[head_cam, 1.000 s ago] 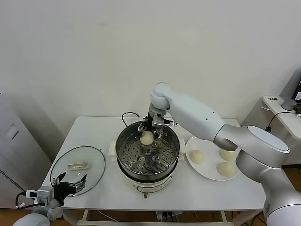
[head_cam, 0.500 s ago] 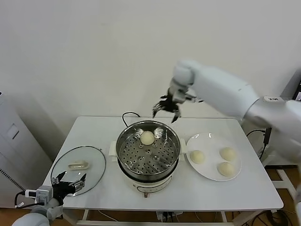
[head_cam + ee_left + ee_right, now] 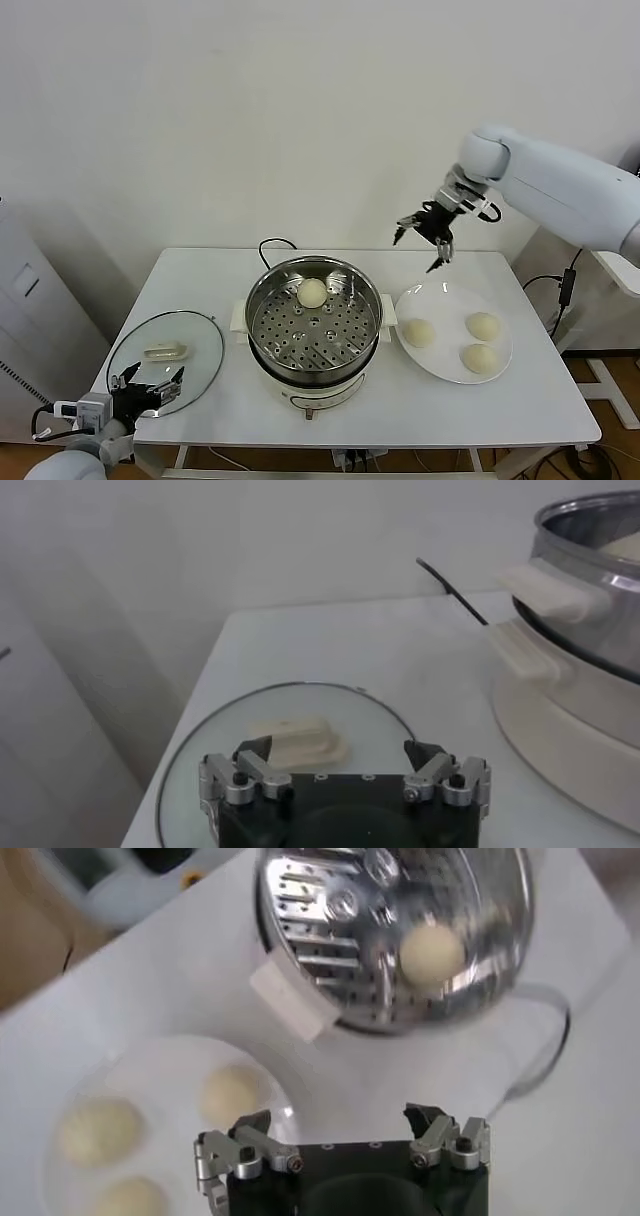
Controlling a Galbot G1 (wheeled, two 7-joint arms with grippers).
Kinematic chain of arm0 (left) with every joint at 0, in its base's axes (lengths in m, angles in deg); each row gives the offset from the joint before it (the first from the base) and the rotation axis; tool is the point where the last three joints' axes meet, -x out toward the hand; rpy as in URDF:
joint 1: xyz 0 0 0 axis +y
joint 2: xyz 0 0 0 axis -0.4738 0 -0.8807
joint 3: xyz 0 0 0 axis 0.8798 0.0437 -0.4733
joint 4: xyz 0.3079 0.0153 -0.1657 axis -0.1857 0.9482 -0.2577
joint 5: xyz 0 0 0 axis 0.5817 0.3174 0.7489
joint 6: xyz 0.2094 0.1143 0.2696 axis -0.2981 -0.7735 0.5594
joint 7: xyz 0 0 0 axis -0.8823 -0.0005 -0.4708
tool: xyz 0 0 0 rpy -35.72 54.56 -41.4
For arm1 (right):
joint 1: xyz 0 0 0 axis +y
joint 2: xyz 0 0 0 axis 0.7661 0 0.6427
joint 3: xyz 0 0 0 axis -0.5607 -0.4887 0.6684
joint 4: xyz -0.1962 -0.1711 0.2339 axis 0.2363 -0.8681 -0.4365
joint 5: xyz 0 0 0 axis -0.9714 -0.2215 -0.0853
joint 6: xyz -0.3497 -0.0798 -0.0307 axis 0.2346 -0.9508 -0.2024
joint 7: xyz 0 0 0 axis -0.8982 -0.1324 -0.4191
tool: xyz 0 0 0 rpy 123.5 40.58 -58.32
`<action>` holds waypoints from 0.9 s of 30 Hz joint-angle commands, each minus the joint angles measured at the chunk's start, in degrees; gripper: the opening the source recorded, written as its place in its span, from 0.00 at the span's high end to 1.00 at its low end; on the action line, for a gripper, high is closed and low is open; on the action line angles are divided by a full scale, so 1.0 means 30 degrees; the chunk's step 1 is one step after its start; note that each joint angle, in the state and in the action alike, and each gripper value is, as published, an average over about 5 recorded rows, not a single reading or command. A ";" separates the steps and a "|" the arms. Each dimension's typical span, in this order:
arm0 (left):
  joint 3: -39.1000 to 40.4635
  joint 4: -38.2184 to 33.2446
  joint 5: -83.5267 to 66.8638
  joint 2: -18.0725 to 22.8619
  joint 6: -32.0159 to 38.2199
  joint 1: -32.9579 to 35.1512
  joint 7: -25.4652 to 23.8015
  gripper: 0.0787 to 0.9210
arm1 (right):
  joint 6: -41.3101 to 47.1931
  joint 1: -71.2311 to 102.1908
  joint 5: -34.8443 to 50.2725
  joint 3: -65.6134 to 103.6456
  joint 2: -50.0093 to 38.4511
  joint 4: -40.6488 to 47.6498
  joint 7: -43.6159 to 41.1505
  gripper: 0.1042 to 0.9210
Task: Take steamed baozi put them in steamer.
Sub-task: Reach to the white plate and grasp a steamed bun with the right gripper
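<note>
Head view — right gripper (image 3: 432, 240) empty, jaws spread, high to the right of steamer (image 3: 315, 310), one baozi (image 3: 312, 292) inside — left gripper (image 3: 150, 388) parked open near-left of steamer.

The steamer (image 3: 315, 325) at the centre of the head view is glossy, mirror-like metal with a perforated metal tray and matt white plastic-looking handles and base. The steamed baozi (image 3: 312, 292) inside it and the three on the smooth white plate (image 3: 452, 365) at the right look matt, smooth and doughy. At the lower left lies a clear, glossy glass lid (image 3: 165, 350) on the smooth matt white table (image 3: 220, 270).
</note>
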 commanded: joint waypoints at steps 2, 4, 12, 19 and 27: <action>-0.0034 -0.0059 0.0007 0.0013 -0.0006 0.0067 0.0001 0.12 | 0.4419 0.2395 0.0600 -0.0271 -0.1088 0.0277 0.1234 0.12; -0.0038 -0.0083 0.0008 0.0006 -0.0022 0.0050 0.0004 0.12 | 0.4399 0.3037 0.0318 0.0116 -0.0796 0.0629 0.1368 0.12; -0.0059 -0.0124 0.0008 0.0007 -0.0018 0.0149 0.0008 0.12 | 0.4300 0.5053 -0.0672 0.1269 0.0278 0.2138 0.1448 0.12; -0.0065 -0.0121 0.0021 0.0038 0.0006 0.0216 0.0006 0.12 | 0.4145 0.6523 -0.1602 0.2207 0.0843 0.3232 0.1567 0.12; -0.0059 -0.0091 0.0026 0.0059 0.0002 0.0228 0.0008 0.12 | 0.4018 0.7693 -0.2267 0.3379 0.1397 0.4107 0.1885 0.12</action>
